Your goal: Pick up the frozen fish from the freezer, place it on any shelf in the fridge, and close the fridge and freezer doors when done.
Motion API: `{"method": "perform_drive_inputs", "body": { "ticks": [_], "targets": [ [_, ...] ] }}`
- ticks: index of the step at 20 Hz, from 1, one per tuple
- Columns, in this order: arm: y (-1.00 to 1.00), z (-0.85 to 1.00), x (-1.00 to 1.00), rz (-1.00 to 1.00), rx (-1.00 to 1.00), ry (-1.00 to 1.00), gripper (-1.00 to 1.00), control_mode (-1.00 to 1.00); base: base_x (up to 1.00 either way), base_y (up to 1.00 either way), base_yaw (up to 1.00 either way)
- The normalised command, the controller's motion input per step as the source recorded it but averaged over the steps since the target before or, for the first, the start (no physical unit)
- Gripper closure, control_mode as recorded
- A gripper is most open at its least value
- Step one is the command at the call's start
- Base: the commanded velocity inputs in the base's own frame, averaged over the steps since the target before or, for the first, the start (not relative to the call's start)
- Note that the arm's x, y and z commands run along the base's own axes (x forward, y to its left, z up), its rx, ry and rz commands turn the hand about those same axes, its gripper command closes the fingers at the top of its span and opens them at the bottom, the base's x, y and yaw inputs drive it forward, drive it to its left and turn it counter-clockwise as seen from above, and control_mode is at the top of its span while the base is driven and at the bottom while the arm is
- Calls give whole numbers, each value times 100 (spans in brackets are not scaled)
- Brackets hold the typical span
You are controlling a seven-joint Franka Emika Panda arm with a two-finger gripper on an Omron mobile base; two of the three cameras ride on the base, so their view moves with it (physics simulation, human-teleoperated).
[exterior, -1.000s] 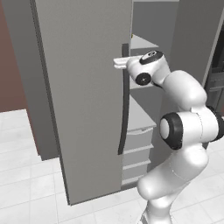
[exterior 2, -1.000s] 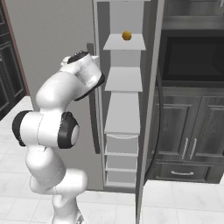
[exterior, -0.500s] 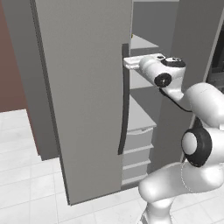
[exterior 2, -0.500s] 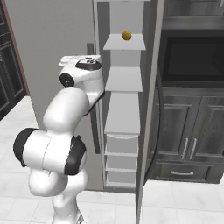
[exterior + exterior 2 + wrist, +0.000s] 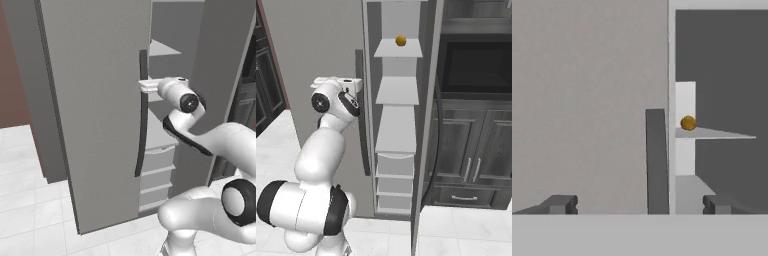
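**Open gripper at the freezer door's edge**

The gripper (image 5: 639,204) has its fingers spread wide, holding nothing, straddling the long dark curved handle (image 5: 141,115) of the plain grey door (image 5: 95,110). Beside that edge the fridge (image 5: 397,130) stands open: flat opaque grey shelves, grey drawers, a small orange item (image 5: 401,41) high up. I can't spot the fish.

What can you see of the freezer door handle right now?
The handle is a long, dark, slightly curved vertical bar on the plain grey door, near its free edge beside the open fridge. It looks like smooth dark plastic or metal. In the hand view it rises as a dark strip between the tool's two wide-open fingertips. The tool sits level with its upper part; whether they touch, I cannot tell.
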Motion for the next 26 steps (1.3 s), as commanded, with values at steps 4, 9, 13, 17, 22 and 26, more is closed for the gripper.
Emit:
{"method": "perform_drive_inputs", "body": {
  "ticks": [4, 9, 13, 17, 22, 26],
  "targets": [
    [1, 100, -100, 0, 1, 48, -100, -100, 0, 0, 0],
    [9, 86, -100, 0, -1, 49, -100, -100, 0, 0, 0],
    [-25, -33, -100, -3, -9, 33, -100, -100, 0, 0, 0],
    [-91, -98, -100, 0, -4, 29, -100, -100, 0, 0, 0],
    [-100, -50, -100, -1, 0, 2, -100, -100, 0, 0, 0],
    [-100, -1, -100, -7, 0, -2, -100, -100, 0, 0, 0]
  ]
}}
